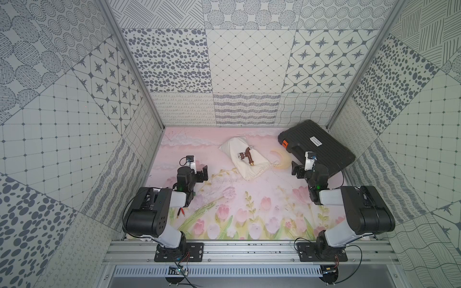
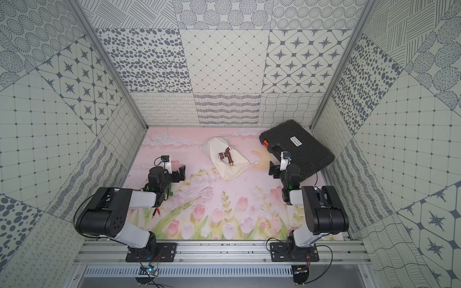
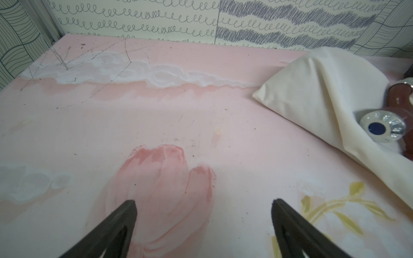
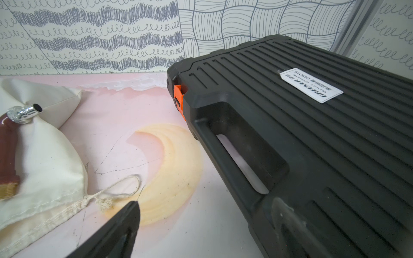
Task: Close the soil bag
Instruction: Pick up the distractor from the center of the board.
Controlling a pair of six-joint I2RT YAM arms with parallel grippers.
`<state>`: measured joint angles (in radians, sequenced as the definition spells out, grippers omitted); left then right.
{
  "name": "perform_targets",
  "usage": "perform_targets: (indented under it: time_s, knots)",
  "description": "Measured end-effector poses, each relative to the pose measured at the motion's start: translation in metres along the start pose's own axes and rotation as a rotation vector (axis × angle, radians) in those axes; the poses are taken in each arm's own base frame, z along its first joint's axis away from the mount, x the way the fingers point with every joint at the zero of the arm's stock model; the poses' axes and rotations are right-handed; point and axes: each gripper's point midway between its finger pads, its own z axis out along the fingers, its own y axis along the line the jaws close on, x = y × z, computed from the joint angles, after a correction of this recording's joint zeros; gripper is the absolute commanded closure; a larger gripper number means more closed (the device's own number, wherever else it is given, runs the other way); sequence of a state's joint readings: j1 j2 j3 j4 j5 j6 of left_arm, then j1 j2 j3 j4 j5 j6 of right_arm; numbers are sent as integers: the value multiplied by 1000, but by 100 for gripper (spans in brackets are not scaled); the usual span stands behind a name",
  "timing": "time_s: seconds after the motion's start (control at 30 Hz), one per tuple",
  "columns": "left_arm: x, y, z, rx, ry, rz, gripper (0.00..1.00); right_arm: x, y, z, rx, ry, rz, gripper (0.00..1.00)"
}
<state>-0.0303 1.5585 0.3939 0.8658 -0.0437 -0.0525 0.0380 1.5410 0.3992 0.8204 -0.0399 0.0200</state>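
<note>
Black ribbed plastic, the black case [image 1: 316,147], hems us in; beside it, toward our left arm, lies the soil bag [image 1: 245,164], neck slack. Our right gripper [image 1: 297,171], nearest the case, could clip it swinging; it and the left gripper [image 3: 203,202] stand spread, empty. Tugging may roll the brown tap [image 1: 245,155] off the bag, or lose the thin cord [image 4: 118,189].
</note>
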Motion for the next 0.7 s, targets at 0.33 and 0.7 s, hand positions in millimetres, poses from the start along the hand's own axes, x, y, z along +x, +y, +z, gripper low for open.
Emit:
perform_targets:
  time_s: [0.33,0.7]
  knots:
    - [-80,-11,-46,25,-164,-28,2,-93,57,-8,-96,13,-23,3]
    - [-78,-110,-55,298,28,-167,2,-36,213,-1,-380,302,-138,3]
